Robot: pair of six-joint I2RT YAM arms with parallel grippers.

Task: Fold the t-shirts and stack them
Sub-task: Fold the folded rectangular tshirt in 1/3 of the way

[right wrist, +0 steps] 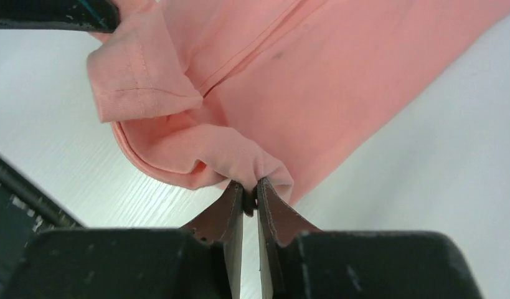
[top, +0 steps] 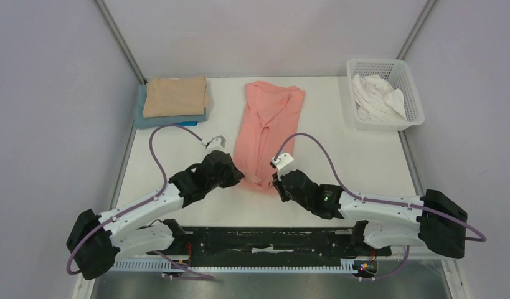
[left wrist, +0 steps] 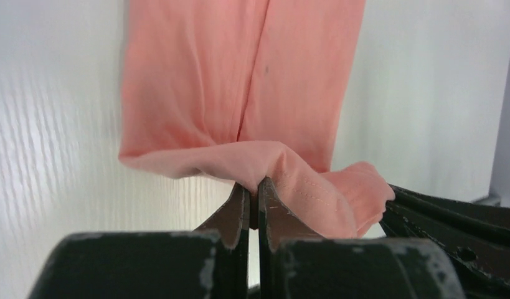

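No text, label, brand or number can be read in any view. Nothing legible shows on any surface.

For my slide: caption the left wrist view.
Left gripper pinches the near hem of the salmon-pink t-shirt on the white table.

The salmon-pink t-shirt (top: 268, 124) is plain, and its hem stitching is the same colour. The tan t-shirt (top: 175, 95) is plain. The blue t-shirt (top: 141, 115) is plain mid-blue. The white t-shirt (top: 378, 98) is plain. The basket (top: 406, 75) is white with an open mesh pattern. The table (top: 352, 162) is white with a faint wood grain. The left gripper (left wrist: 252, 190) and right gripper (right wrist: 250, 190) have dark brown fingers on scuffed black bodies. The cables (top: 151, 146) are purple.
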